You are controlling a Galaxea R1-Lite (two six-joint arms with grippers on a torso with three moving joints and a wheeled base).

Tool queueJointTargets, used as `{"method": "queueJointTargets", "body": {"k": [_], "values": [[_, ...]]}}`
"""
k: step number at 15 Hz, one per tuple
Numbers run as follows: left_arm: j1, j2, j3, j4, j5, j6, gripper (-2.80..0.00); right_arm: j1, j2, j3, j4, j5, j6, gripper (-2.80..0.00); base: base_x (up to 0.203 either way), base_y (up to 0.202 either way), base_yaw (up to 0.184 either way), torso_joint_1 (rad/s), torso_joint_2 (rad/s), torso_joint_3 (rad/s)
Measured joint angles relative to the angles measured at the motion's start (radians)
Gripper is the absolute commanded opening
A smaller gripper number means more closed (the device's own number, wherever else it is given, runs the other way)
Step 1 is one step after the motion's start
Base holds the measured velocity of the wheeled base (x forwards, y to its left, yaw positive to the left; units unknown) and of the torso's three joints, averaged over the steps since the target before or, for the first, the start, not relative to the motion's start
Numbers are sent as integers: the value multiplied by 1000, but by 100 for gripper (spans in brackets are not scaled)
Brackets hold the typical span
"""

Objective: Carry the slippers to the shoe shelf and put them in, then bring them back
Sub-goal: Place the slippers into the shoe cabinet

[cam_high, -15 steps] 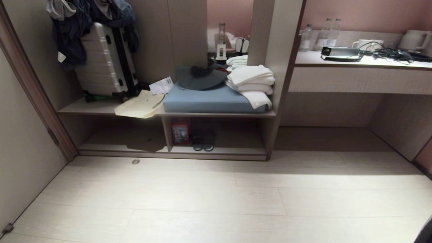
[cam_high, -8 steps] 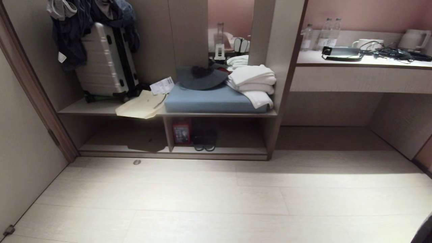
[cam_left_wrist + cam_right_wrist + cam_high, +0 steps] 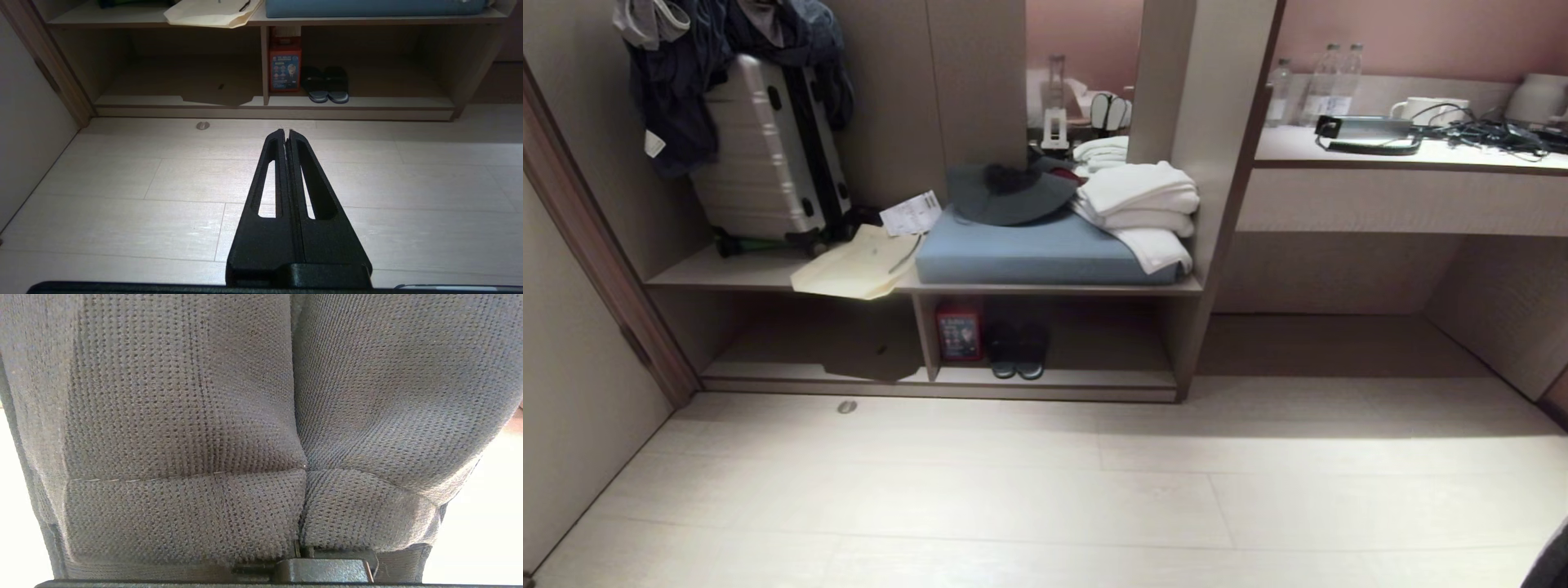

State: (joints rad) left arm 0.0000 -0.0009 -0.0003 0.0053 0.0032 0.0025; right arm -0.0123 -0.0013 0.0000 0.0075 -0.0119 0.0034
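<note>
The slippers [image 3: 261, 428] are pinched in the right gripper, pressed side by side, and their grey-blue ribbed fabric fills pretty much the whole right wrist view, so the gripper's fingers can't be made out behind it. They're held off the floor, not in the shelf yet.

The shoe shelf [image 3: 1054, 377] is seen straight ahead in the head view, well apart from the robot across pale floor. Its right-hand compartment is already occupied near the left end: a red box [image 3: 958, 331] is stood against the upright divider, and a darker pair of slippers [image 3: 1017, 351] is parked just beside it, toes toward the front edge. The rest of that base board is bare.

On the board above, a blue cushion [image 3: 1029, 253] is topped with a grey hat [image 3: 1011, 194] and folded white towels [image 3: 1141, 204]; a suitcase [image 3: 764, 155] is leaned at the left end.

The left gripper [image 3: 287, 132] is held over the floor, fingers pressed together, nothing in it.
</note>
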Motion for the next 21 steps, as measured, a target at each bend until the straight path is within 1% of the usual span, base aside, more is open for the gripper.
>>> {"method": "queueJointTargets", "body": {"k": [12, 21], "values": [[0, 0, 0, -3, 1, -2, -280, 0, 0, 0, 0, 1, -1, -280, 189, 0, 0, 3, 3, 3], [0, 0, 0, -4, -2, -4, -280, 0, 0, 0, 0, 1, -1, -280, 0, 0, 0, 0, 0, 0]]}}
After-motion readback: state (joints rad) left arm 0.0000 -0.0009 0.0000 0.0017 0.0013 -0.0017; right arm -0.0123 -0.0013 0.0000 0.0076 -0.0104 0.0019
